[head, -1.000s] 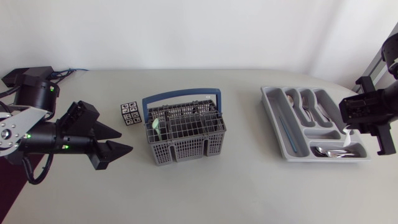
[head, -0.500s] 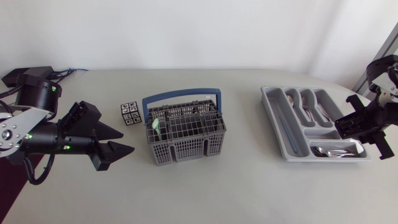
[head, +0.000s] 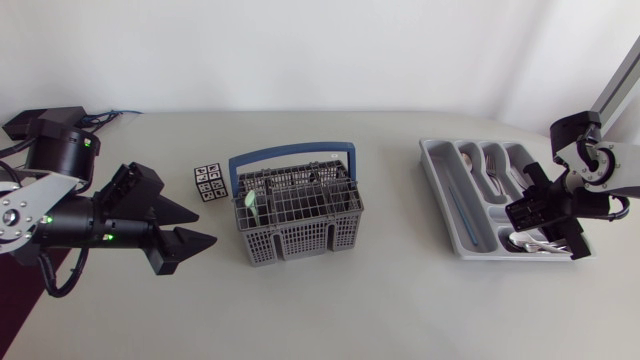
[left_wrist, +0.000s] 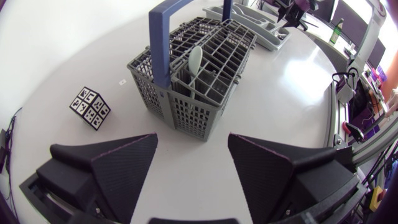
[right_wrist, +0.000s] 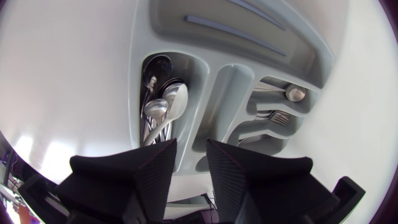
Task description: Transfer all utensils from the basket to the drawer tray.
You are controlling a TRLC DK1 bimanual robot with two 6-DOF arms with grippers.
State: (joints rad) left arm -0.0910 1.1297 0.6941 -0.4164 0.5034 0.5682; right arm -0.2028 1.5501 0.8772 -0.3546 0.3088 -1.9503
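Pale spoon [left_wrist: 194, 62] upright in basket [left_wrist: 186, 115], bowl up

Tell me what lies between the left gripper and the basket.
Only bare table, seen in the left wrist view: the left gripper faces the basket directly, with the patterned cube off to one side.

A grey grid basket [head: 300, 228] with an upright blue handle [head: 290, 153] stands on the table [head: 400, 300], with a pale green utensil [left_wrist: 194, 61] upright in the compartment at one end. Well apart from the basket, on the side away from that green utensil, lies the grey drawer tray [head: 436, 168]. Its compartments hold metal forks [head: 495, 175] and spoons [right_wrist: 166, 104], and a thin pale-blue piece [head: 458, 212] lies in the long slot nearest the basket.
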